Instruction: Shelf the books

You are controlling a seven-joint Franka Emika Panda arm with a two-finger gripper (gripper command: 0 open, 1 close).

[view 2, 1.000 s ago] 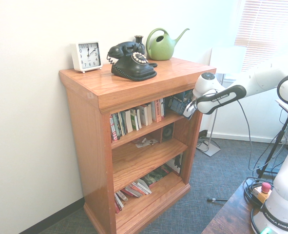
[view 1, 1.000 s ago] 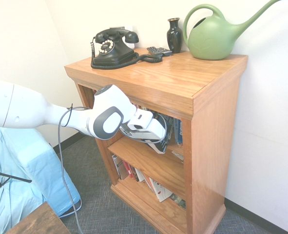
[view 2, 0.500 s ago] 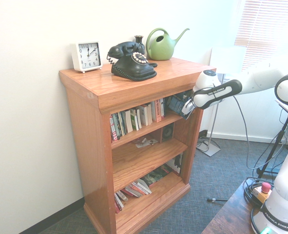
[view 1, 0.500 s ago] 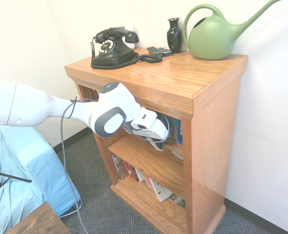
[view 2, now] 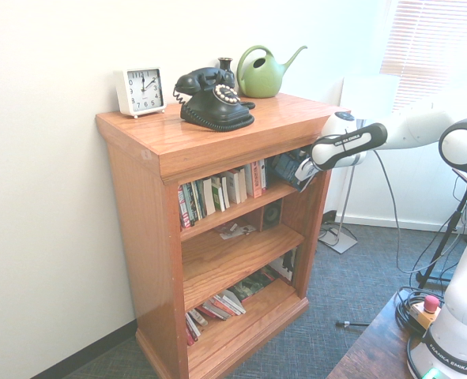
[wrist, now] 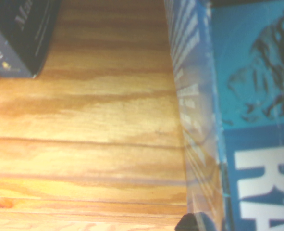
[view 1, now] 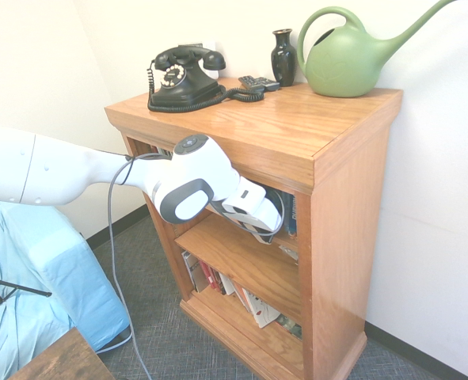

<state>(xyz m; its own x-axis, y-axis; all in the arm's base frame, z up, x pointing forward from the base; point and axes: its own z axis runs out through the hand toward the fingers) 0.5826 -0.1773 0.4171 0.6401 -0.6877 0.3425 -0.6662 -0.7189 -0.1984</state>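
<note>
Step in hand: placing the blue paperback (view 2: 284,167) into the top tier of the shelf (view 2: 217,142), judged from the arm's reach into that opening
Location of the book: at the open end of the top tier, in the gap between the row of shelved books (view 2: 221,189) and the bookcase's side panel; mostly hidden behind the wrist in the first exterior view
Wrist view: blue cover with large white letters and the pale spine of the blue paperback (wrist: 247,120) fill one side; bare shelf board (wrist: 93,130) lies alongside, with the corner of a dark book (wrist: 21,38) at the far side of that bare stretch
End effector: the gripper (view 2: 300,170) is clamped on the paperback, fingers closed tight; the fingers themselves are largely hidden by the book and the shelf's top lip
Arm pose: forearm comes in nearly level below the overhanging top, wrist bent so the hand points steeply downward and into the tier; cable loops beneath the wrist (view 1: 253,207)
Doing it well: lower the book's bottom edge onto the board first, then stand it upright against the row; release only once the board carries it
Clearance: the wrist sits just beneath the top's front lip, so little height is likely spare for tilting
Risk: letting go with the book leaning could let it topple flat or slide out
Objects on top: telephone (view 1: 184,75), watering can (view 1: 348,55), vase (view 1: 283,55) and clock (view 2: 141,90), all well apart from the arm
</note>
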